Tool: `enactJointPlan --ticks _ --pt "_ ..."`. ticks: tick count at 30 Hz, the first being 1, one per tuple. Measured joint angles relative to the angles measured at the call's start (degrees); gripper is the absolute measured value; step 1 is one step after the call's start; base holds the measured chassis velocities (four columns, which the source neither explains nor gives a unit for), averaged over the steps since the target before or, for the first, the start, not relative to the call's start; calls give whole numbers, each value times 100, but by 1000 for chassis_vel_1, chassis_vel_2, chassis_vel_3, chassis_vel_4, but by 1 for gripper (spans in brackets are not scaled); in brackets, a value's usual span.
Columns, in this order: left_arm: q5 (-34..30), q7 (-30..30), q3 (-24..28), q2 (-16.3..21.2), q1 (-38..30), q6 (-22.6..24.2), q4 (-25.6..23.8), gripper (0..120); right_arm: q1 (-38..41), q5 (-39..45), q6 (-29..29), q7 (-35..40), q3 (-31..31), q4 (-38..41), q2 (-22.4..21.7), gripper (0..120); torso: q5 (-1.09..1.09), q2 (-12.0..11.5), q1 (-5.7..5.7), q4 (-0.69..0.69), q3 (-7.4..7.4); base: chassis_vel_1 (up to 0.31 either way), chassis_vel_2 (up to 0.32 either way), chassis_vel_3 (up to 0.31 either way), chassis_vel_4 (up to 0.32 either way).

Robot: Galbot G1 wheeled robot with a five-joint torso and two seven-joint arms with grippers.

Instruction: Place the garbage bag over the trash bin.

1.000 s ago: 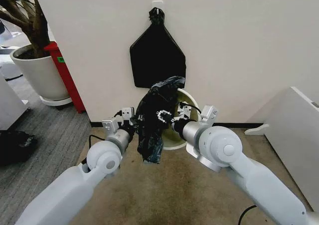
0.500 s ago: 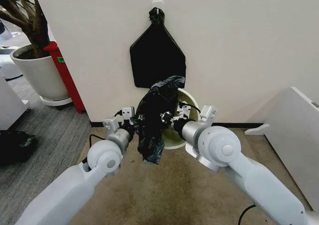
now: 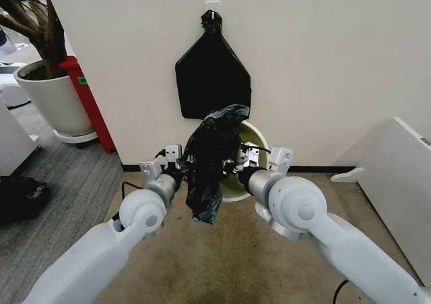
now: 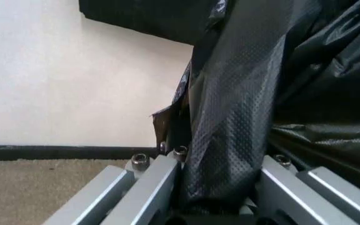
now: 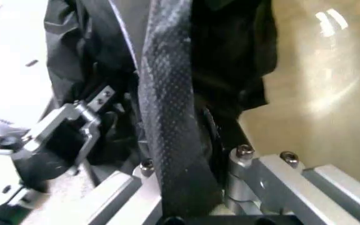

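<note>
The crinkly black garbage bag (image 3: 209,159) hangs between my two grippers, low in front of the wall. My left gripper (image 3: 180,169) is shut on its left edge, and a fold of bag (image 4: 230,140) fills the gap between its fingers (image 4: 148,187). On the opposite edge my right gripper (image 3: 233,170) is shut, with a strip of bag (image 5: 174,140) running down between its fingers (image 5: 255,185). The cream-white trash bin (image 3: 256,137) stands tilted just behind the bag with its mouth towards me, and the bag covers most of it. Its pale inside (image 5: 320,93) shows past the bag.
A flat black bundle (image 3: 212,81) hangs on the wall above the bin. A large white plant pot (image 3: 50,102) and a red post (image 3: 86,102) stand at the left, a white panel (image 3: 397,176) at the right. Bare carpet (image 3: 229,250) lies below my arms.
My right gripper has moved slightly down at the bag, and its fingers, open a second ago, have shut on the bag's edge. The left gripper and the bag have stayed put.
</note>
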Motion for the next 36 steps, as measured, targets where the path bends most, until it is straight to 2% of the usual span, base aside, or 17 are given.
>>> enactJointPlan --ticks 7,10,14,18,30,36 --pt "94 10 15 -11 -23 1 44 1 90 -60 -188 250 -25 -14 -34 0 0 0 0 0 0 0 0 0 0" --pt "114 9 16 -20 -24 15 54 1 105 -291 -293 204 -94 -2 -78 0 0 0 0 0 0 0 0 0 0" --pt "126 12 21 -65 -24 67 84 1 125 -1037 -527 -115 -268 63 -225 0 0 0 0 0 0 0 0 0 0" --pt "129 5 21 -85 -25 73 115 1 155 -1113 -588 -63 -259 126 -290 0 1 0 0 1 0 0 0 0 0" --pt "99 -76 64 -233 -128 85 305 1 -91 -1486 -563 -19 149 442 -759 0 1 0 0 0 0 0 0 0 0" --pt "58 -112 96 -308 -189 128 421 1 -422 -1371 -488 -86 743 683 -992 0 1 0 0 -1 0 0 0 0 0"
